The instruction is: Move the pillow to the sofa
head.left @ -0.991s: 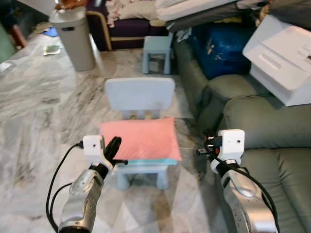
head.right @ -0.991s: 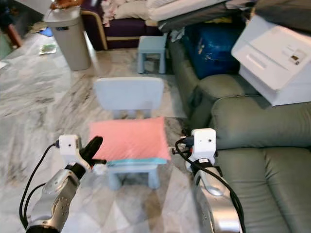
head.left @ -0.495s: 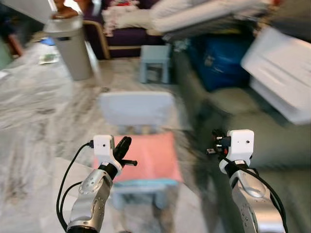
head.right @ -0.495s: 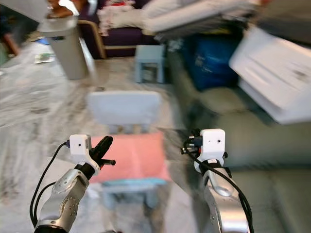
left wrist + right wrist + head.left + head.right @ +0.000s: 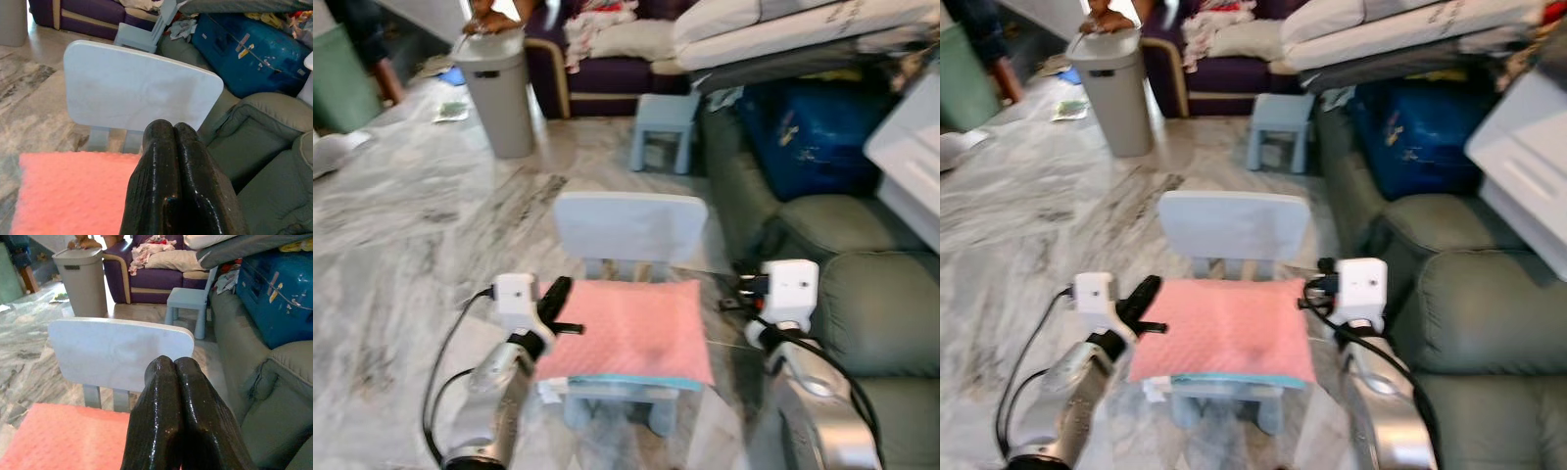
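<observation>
In the left eye view, lower centre: pink pillow (image 5: pixel 631 331) lying flat on the seat of a small pale blue chair (image 5: pixel 628 227), left gripper (image 5: pixel 555 300) raised at the pillow's left edge with fingers pressed together, right gripper (image 5: pixel 741 291) just off the pillow's right edge in front of its white wrist block, grey-green sofa (image 5: pixel 862 294) along the right side of the frame. In the right eye view, same layout: pillow centred low, grey bin (image 5: pixel 1116 93) at upper left, small blue stool (image 5: pixel 1282 125) at upper centre, well behind the chair. In the left wrist view, two black fingers (image 5: pixel 161 166) closed tight together at centre bottom, pink fabric at lower left, chair back above. In the right wrist view, fingers (image 5: pixel 161 396) likewise shut, pillow at lower left, sofa arm at right. Best done, by judgement: spread both grippers first, lower to pillow height, close in from both edges evenly, lift clear of the chair back, then swing right onto the sofa seat.
</observation>
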`<state>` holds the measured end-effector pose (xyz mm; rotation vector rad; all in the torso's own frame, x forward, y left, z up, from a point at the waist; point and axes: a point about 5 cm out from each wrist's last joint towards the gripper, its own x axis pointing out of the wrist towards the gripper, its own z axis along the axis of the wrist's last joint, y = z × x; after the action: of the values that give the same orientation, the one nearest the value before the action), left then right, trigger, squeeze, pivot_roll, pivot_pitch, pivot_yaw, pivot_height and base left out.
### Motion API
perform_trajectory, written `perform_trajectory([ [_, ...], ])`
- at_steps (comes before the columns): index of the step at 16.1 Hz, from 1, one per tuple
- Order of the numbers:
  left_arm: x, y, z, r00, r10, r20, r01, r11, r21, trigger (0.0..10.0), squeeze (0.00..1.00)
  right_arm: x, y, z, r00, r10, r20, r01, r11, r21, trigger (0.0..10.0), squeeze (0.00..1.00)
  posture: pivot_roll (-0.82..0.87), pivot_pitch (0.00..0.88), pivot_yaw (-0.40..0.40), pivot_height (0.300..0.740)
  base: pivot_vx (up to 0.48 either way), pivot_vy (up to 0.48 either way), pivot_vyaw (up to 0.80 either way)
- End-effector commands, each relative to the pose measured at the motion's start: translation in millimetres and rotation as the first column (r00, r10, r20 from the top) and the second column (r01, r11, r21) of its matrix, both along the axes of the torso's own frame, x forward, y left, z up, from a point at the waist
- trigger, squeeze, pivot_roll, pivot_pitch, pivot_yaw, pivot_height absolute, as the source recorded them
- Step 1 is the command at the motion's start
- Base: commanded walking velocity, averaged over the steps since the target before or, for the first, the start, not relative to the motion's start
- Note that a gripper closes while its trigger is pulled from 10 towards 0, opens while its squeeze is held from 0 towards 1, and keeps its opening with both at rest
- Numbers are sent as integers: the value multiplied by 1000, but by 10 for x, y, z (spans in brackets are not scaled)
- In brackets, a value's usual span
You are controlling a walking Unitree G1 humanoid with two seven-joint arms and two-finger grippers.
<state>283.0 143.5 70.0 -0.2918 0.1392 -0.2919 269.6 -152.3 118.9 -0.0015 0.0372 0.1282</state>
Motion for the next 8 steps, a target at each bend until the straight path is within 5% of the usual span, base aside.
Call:
perform_trajectory([
  [1, 5, -15, -2, 1000, -8, -7, 8, 1000, 7, 10000, 0, 3, -27, 24, 1000, -17, 11, 17, 1000, -6, 10000, 0, -130, 116, 22, 740, 0, 0, 0],
  [8, 28, 64, 30, 999, 37, 18, -38, 995, 92, 10000, 0, -23, 3, 23, 1000, -18, 16, 18, 1000, 11, 10000, 0, -127, 124, 33, 740, 0, 0, 0],
])
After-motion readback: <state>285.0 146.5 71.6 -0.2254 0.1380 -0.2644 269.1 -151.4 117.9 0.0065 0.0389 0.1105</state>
